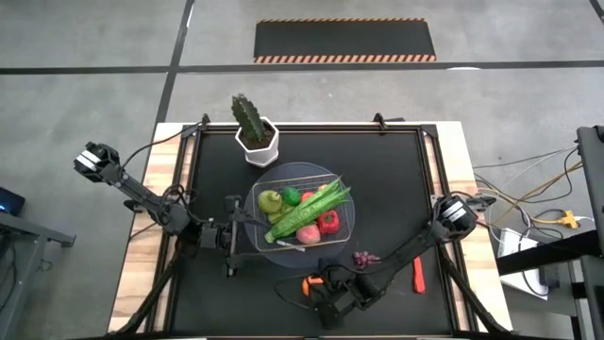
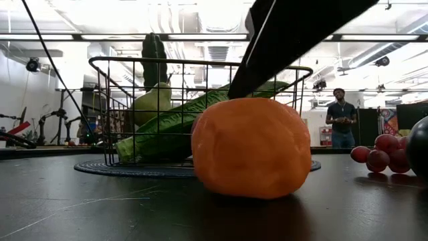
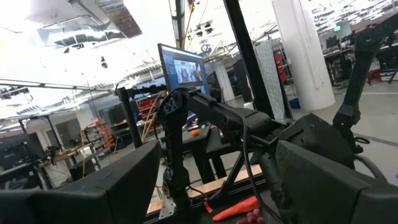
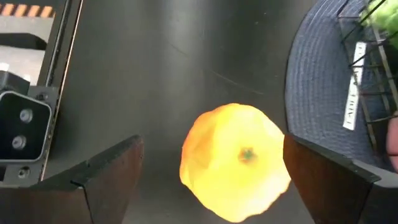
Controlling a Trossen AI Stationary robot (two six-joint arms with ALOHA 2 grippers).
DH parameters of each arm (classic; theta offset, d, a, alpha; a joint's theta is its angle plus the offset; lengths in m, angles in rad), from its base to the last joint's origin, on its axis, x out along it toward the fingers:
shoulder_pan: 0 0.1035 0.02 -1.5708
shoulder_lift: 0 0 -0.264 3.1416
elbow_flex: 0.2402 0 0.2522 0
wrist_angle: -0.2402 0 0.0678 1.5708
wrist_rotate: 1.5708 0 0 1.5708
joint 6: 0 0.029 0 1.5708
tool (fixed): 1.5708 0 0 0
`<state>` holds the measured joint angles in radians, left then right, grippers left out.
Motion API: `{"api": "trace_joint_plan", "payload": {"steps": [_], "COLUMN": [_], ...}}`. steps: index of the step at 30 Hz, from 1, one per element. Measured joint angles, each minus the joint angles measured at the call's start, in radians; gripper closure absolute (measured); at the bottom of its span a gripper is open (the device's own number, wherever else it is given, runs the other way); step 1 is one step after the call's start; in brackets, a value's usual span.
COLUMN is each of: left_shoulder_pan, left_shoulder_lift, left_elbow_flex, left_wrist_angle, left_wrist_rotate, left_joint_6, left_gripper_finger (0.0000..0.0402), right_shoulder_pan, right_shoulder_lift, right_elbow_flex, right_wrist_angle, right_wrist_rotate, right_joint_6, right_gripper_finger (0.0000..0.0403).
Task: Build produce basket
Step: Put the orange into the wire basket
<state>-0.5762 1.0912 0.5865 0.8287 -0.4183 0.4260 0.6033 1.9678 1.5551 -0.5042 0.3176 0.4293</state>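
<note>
The silver wire basket [image 1: 311, 168] stands mid-table on its round grey base [image 4: 311, 93]. It holds a green pear [image 1: 271, 200], a lime [image 1: 292, 195], a long leafy green vegetable and a red pepper [image 1: 327, 223]. An orange [image 4: 235, 160] sits on the black table near the front edge, stem end up. My right gripper [image 4: 211, 146] is open over it, slanting down, one finger on either side. Purple grapes [image 1: 365, 256] and a red chili [image 1: 418, 274] lie on the table to its right. My left gripper [image 1: 229, 236] waits open by the basket's left side.
A potted cactus [image 1: 253, 127] in a white pot stands behind the basket at the far left. In the low view the orange [image 2: 251, 147] fills the foreground, with my right arm [image 2: 294, 33] above it. A person [image 2: 342, 117] stands in the room beyond the table.
</note>
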Motion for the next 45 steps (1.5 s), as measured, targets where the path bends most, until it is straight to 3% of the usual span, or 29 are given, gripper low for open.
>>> {"api": "trace_joint_plan", "payload": {"steps": [5, 20, 34, 40, 45], "left_shoulder_pan": [0.0, 0.0, 0.0, -0.001, -0.001], "left_shoulder_lift": [0.0, 0.0, 0.0, 0.0, 0.0], "left_elbow_flex": [-0.002, -0.003, -0.003, -0.003, -0.003], "left_wrist_angle": [0.0, 0.0, 0.0, 0.0, -0.001], "left_wrist_rotate": [0.0, 0.0, -0.001, -0.001, -0.001], "left_joint_6": [0.0, 0.001, 0.001, 0.001, 0.001], "left_gripper_finger": [0.01, 0.01, 0.01, 0.01, 0.01], "right_shoulder_pan": [0.001, 0.0, -0.002, -0.002, -0.002], "right_shoulder_lift": [0.0, 0.0, 0.0, -0.037, -0.125], "right_elbow_flex": [0.023, -0.05, -0.088, -0.044, -0.025], "right_wrist_angle": [-0.049, -0.032, 0.04, 0.027, -0.021], "right_wrist_rotate": [0.048, 0.05, 0.037, -0.041, -0.024], "right_joint_6": [-0.019, 0.006, -0.005, -0.07, -0.122], "right_gripper_finger": [0.0035, 0.0038, 0.014, 0.0143, 0.0142]}}
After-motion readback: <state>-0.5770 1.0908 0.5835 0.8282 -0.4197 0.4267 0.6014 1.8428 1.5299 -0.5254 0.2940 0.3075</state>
